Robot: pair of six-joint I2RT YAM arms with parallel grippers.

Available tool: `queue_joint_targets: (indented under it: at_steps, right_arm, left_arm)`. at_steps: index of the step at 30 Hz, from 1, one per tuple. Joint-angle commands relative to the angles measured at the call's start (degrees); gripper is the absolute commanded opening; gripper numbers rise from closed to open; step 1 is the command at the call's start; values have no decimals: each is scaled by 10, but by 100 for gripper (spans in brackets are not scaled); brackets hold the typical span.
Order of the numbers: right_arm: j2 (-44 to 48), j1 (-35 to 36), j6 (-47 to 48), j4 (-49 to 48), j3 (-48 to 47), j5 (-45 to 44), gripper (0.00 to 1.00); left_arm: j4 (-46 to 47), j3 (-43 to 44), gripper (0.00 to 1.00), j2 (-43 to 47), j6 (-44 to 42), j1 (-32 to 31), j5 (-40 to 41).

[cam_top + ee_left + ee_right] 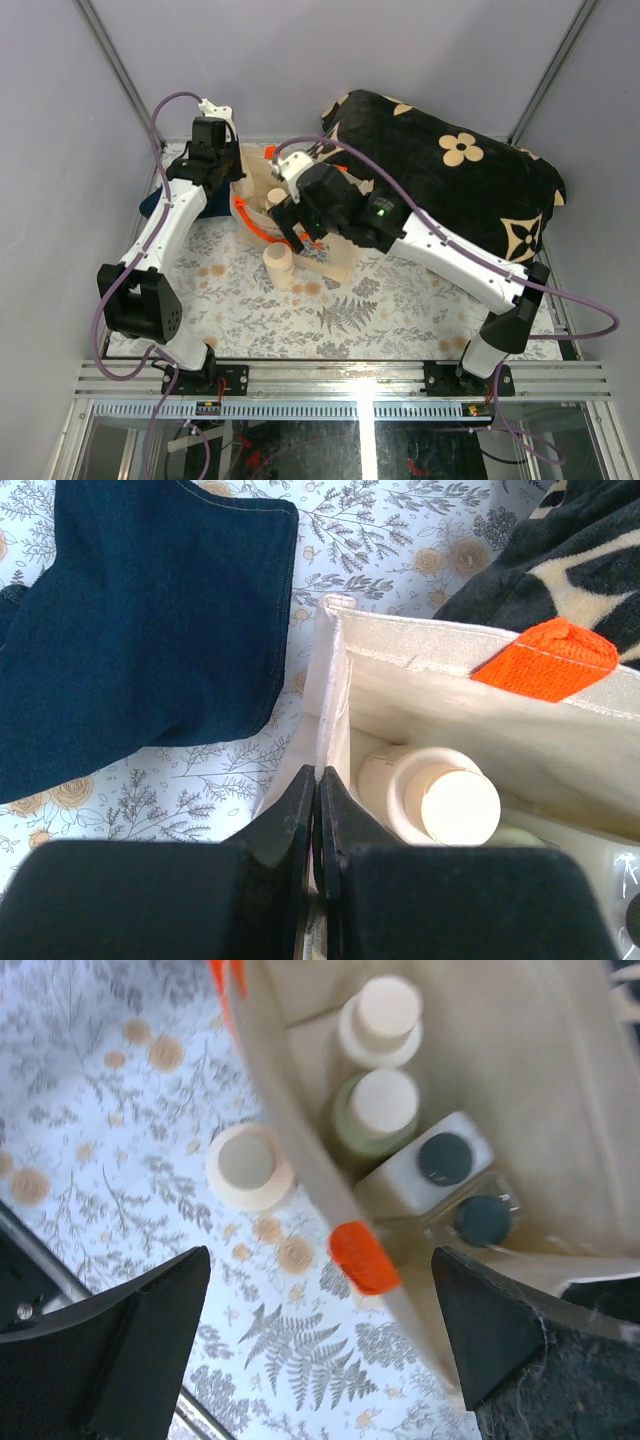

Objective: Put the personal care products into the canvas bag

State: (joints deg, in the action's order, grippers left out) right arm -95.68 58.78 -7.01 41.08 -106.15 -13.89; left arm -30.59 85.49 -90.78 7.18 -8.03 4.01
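Far left, a dark blue denim cloth [140, 620] lay flat, not part of the job afaik. Next to it the left gripper [315, 780] was clamped tight on the corner rim of the beige canvas bag with orange handles [420, 690], propping it open. Inside, 4 of the products stood caps up: a cream bottle with a wide tan cap [385, 1015], a pale greenish cylinder [375, 1105], a white bottle with a dark grey cap [440, 1160] and a clear bottle with a dark grey cap [483, 1218]. The 5th, a second cream bottle with a round tan cap [248, 1165], stood upright outside, just beside the bag's front wall. The right gripper [320, 1255] hung over that front edge w/ jaws spread wide, holding nothing. IMO that last bottle's light, rigid plastic, prob a bit slick and tippy, so grab the body below the cap, not the cap itself. Bag's floppy, so it needs that pinch. Surface was a white tablecloth w/ fern and flower print [100, 1110]; looked soft, might bunch. Further right a big black cushion with cream flowers [450, 180] sat right by the bag. Plain grey walls [300, 60] closed in round it all, and an aluminium rail [350, 380] ran along the near edge.
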Motion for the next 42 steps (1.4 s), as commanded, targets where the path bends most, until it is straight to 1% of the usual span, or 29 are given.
queue_joint_targets:
  at_steps: [1,9,12,15,18,21,24,30,37,42]
  right_arm:
    - [13,25,-25,-15,32,7,100]
    - [16,47,-28,-40,101,30,100]
    - [7,56,-24,-43,110,35,100]
    - [-14,68,-17,-21,86,-2,100]
    - [-9,73,-3,-2,46,-41,100]
    - [1,73,11,17,10,-57,100]
    - [1,75,20,29,-10,-47,100]
    - [-14,88,19,36,1,-32,100]
    - [-36,98,19,10,3,27,100]
    - [-66,99,22,3,9,48,100]
  left_arm:
    - [23,23,0,-19,-12,11,10]
    - [31,22,0,-32,-9,22,0]
    - [34,19,0,-33,-8,22,-1]
    - [34,19,0,-33,-8,23,-1]
    - [35,15,0,-31,-7,24,-3]
    - [35,14,0,-30,-7,25,-4]
    - [36,14,0,-30,-7,26,-3]
    - [37,19,0,-33,-7,26,-5]
    - [40,20,0,-33,-1,26,-8]
    - [43,18,0,-31,3,27,-9]
